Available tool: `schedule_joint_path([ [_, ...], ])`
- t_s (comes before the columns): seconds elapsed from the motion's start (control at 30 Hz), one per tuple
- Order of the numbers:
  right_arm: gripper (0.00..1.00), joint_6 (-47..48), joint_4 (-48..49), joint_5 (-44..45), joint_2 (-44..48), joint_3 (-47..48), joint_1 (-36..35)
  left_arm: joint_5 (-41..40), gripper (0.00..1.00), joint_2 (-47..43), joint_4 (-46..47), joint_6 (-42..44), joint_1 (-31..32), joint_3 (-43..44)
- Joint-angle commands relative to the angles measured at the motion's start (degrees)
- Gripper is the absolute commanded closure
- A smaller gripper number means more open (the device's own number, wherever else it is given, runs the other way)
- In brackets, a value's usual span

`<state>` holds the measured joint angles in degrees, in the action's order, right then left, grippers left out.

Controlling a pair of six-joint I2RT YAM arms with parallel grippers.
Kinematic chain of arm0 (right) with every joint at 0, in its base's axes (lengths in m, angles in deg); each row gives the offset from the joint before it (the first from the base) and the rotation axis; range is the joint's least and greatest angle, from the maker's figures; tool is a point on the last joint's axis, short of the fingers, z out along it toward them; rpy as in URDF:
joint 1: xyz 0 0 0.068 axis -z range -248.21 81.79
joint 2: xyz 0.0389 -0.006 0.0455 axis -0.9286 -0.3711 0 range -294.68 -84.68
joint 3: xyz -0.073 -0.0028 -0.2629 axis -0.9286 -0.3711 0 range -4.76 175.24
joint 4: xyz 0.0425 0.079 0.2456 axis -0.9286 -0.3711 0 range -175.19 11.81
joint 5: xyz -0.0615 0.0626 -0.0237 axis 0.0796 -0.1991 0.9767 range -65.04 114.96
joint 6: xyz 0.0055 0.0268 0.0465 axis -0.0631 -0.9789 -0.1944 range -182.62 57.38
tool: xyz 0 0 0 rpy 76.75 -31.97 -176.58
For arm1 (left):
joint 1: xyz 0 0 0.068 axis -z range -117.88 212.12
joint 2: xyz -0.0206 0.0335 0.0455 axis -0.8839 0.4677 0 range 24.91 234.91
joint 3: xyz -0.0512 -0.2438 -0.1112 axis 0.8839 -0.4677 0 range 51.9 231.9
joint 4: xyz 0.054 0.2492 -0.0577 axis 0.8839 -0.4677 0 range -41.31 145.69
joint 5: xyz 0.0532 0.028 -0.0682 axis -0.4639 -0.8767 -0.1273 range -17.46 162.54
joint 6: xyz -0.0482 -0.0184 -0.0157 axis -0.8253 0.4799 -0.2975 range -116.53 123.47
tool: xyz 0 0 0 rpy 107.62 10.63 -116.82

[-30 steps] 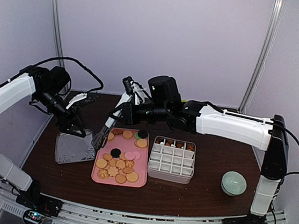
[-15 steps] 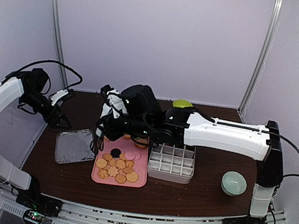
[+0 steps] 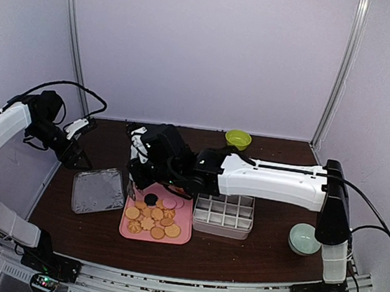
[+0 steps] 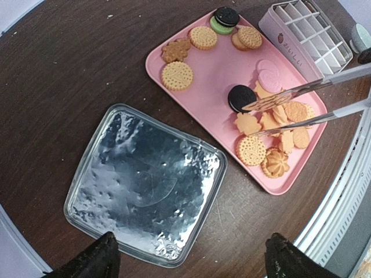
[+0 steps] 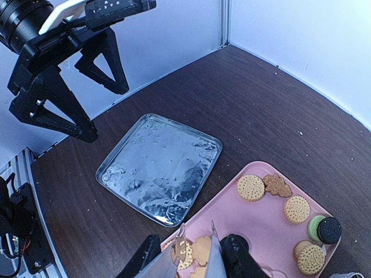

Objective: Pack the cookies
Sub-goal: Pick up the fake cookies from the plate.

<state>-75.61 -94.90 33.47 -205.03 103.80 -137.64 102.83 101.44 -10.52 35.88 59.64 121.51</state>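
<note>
- Two pairs of jaws work over a dark table (image 4: 69,69), and they stand in different states.
- The left gripper (image 4: 190,246) has its jaws spread wide with nothing between them.
- Just ahead of and below those open jaws lies a square foil tray (image 4: 145,185), flat on the table with its crinkled base bare.
- From the right wrist, the left gripper's dark fingers (image 5: 107,63) show well apart from each other, above the table beyond the foil tray's far side.
- The right gripper (image 5: 191,260) has its jaws pinching a pair of metal tongs (image 4: 301,101), whose handle runs out between the two black fingers.
- The tong blades reach forward from the right jaws over the pink tray (image 4: 214,75) with their tips apart.
- One tip sits just beside a black cookie (image 4: 240,97), and tan biscuits lie between the two tips; I cannot tell whether the blades touch them.
- Most of the cookies (image 4: 177,75) lie on the pink tray, which sits just beside the foil tray, to the right of the left jaws.
- A tight heap of cookies lies right under the tong tips, and a looser handful lies further out ahead of the right jaws.
- A white divided box (image 4: 304,29) stands just beyond the pink tray, on the side away from the left jaws.
- A green bowl (image 3: 238,138) and a pale bowl (image 3: 305,239) stand well apart from both pairs of jaws.
</note>
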Motion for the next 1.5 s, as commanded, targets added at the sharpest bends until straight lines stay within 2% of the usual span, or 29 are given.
schedule_joint_path([
  [0.0,0.64,1.10,0.90,3.08,-1.65,3.38,-1.08,-1.19,0.11,0.38,1.97,-0.42,-1.65,0.13],
  [0.9,0.66,3.74,-1.97,11.08,-7.00,4.39,-3.17,0.08,0.11,1.03,1.39,-0.23,-2.63,0.61],
  [1.07,0.70,4.24,-1.99,11.99,-6.89,4.68,-3.17,0.76,0.12,1.16,1.05,-0.22,-2.62,0.67],
  [1.47,0.90,2.86,-1.88,10.28,-5.18,6.47,-1.80,2.15,0.13,1.42,-0.14,0.23,-2.63,1.58],
])
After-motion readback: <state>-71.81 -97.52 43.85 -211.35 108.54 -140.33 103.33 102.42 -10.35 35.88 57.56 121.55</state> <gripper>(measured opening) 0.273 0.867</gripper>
